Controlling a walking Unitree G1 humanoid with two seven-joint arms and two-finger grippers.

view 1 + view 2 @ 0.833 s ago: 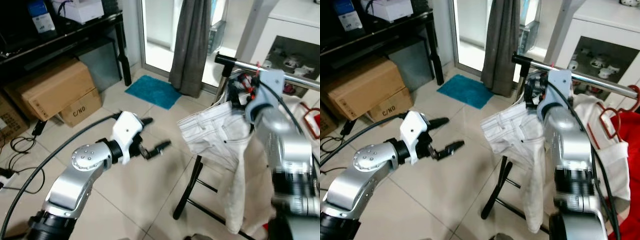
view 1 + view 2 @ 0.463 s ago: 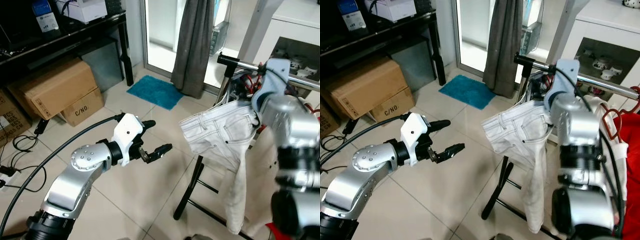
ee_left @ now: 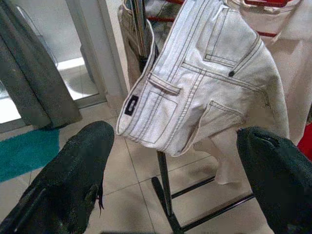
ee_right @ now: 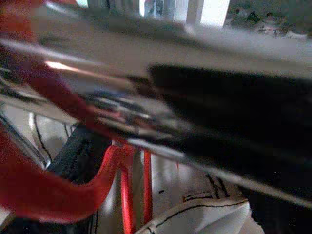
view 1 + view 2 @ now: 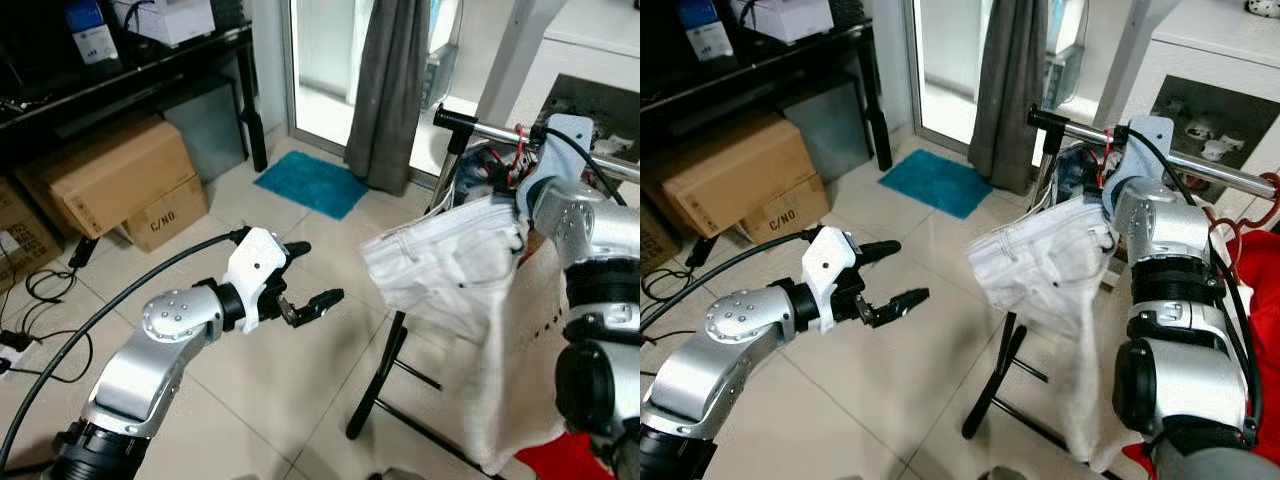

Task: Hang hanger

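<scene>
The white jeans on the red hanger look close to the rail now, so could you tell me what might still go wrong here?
1. The red hanger sits right at the chrome rail, but the blurred right wrist view does not show its hook seated; letting go early could drop it.
2. The white jeans are bunched and tilted, so they may slide off.
3. The left gripper hovers open over the floor tiles, apart from the jeans, and cannot catch them.

So the clothes rail point(image 5: 1200, 165) stands on the robot's right with the jeans point(image 5: 455, 265) hanging off its near end, cardboard boxes point(image 5: 110, 185) sit under the shelf point(image 5: 130, 75) on the left, and a curtain point(image 5: 395, 90) hangs behind the mat point(image 5: 310, 183).
</scene>
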